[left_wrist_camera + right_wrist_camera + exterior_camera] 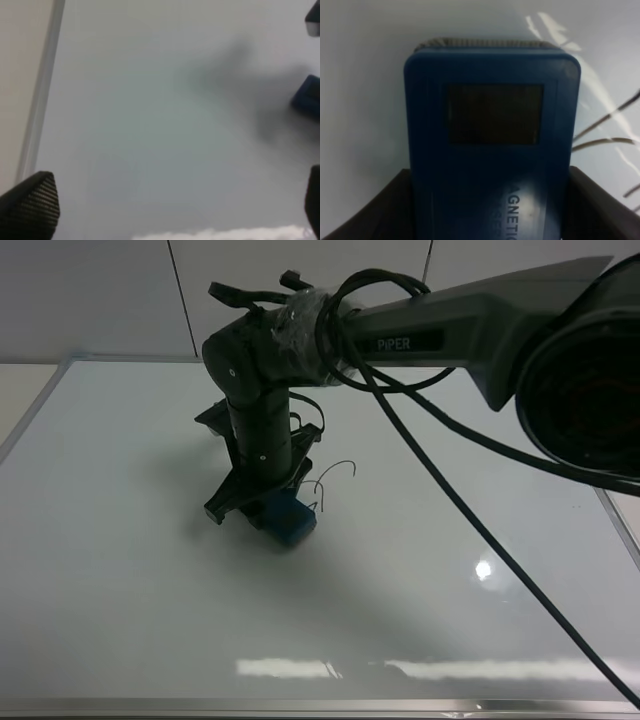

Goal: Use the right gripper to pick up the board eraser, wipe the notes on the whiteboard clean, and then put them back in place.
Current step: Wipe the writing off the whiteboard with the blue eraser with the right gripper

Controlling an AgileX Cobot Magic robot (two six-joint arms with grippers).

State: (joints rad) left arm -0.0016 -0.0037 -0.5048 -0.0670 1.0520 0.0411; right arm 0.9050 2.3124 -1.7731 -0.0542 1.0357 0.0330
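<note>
Along the near edge of the whiteboard [120, 570] runs its thin silver frame [300, 706], with a strip of glare [300, 668] just inside it. Farther in, a little left of the board's middle, the blue eraser [291, 521] is down at the white surface, clamped in the right gripper [275, 508]. The right wrist view confirms the hold. The jaws are closed on the eraser's two long sides, with a dark finger [367, 212] on each. The eraser's top shows a dark square patch [494, 114] and part of a printed word (the readable letters are "AGNETIC"). A grey felt strip [485, 43] peeks out at its end.

Just beyond the eraser, toward the far right corner, lies the scribble [338, 476], made of thin black looped lines. Its nearest strokes are just beside the eraser, and I cannot tell whether they touch it.

The left gripper [172, 202] hangs over the board near a framed edge. Its jaws are wide apart, with only white surface between the textured fingertips [31, 204].

The dark arm [450, 330] comes in from the right above the far half of the board, and black cables [450, 490] droop from it. Past the far edge stands a pale panelled wall [100, 290].
</note>
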